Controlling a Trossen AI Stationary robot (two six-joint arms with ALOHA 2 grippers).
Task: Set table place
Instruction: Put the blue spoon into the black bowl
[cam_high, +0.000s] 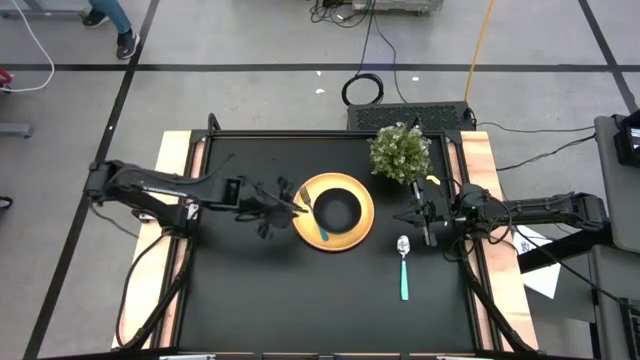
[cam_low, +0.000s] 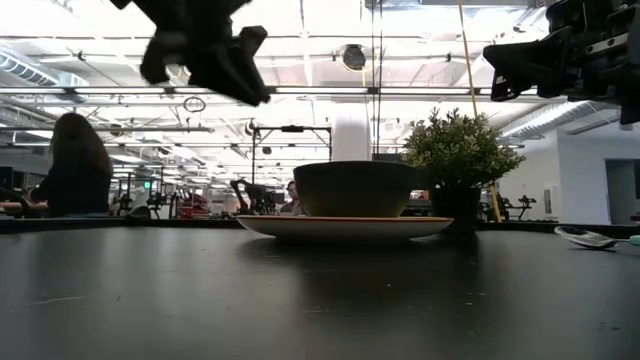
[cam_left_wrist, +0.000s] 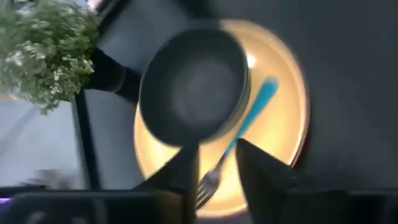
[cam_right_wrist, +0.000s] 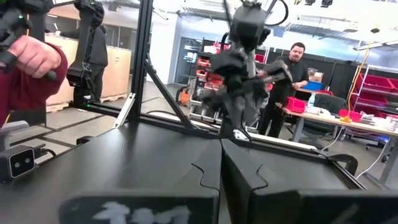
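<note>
Here the left claw hangs over the left rim of the yellow plate, its fingers parted around the fork, whose teal handle runs away toward the bowl. Right of the plate lies the spoon; the right claw, shut and empty, waits beyond.

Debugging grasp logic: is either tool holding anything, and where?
Right tool: nothing. Left tool: nothing; fork tine end shows right at its tip.
</note>
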